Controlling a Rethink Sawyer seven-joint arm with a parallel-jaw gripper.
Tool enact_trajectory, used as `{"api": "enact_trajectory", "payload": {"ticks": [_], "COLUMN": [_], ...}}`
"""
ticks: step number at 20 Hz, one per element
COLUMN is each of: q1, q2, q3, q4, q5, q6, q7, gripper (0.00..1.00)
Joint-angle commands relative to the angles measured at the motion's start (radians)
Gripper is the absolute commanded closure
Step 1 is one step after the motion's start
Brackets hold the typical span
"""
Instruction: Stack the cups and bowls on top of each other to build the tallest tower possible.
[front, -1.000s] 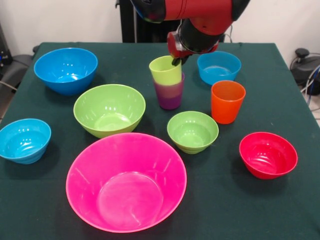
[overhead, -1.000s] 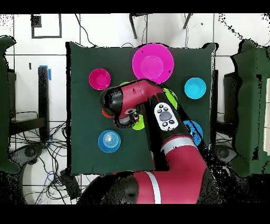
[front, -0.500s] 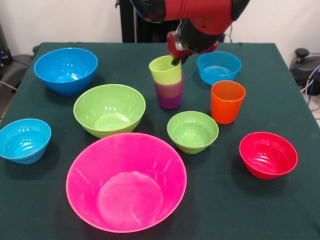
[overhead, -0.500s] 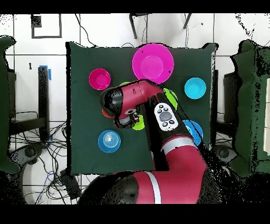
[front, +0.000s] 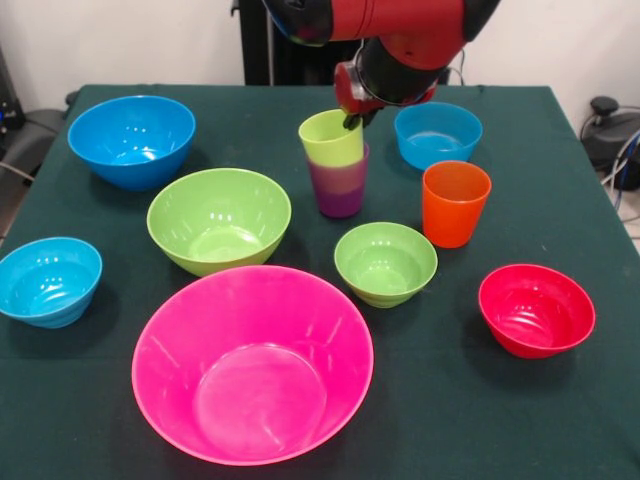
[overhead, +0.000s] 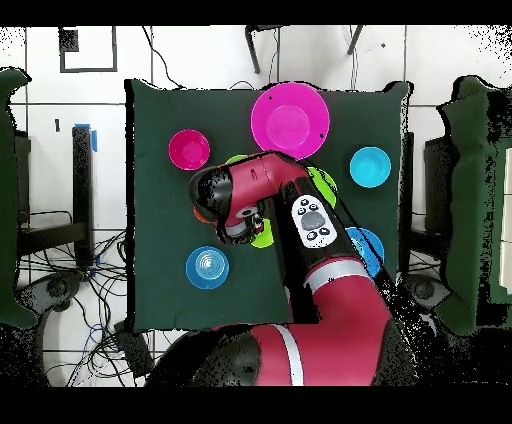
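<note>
— Where's my tool (front: 352, 122)?

— At the lime cup's (front: 331, 139) rim, on its 2 o'clock side; the cup sits tilted in the purple cup (front: 339, 190), mid-table (front: 560, 420).

— Gripping?

— Yes; the fingers are closed on the rim. The pink bowl (front: 253, 363) lies toward 7 o'clock.

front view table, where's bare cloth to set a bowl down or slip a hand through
Free: the near right corner, below the red bowl; the far strip between the large blue bowl and the stacked cups. Crowded: the middle, where the large green bowl, small green bowl, orange cup and pink bowl sit close.
</note>
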Motion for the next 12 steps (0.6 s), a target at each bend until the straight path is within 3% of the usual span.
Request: {"api": "enact_trajectory", "payload": {"ticks": [1,12], "q1": [0.028,0.035], "q2": [0.031,0.038], "q3": [-0.013,-0.015], "q4": [0.042,0.038], "q5": [-0.091,-0.087], "q6": [-0.119,-0.119], "q7": [-0.033,-0.029], "gripper": [1.00,1.00]}}
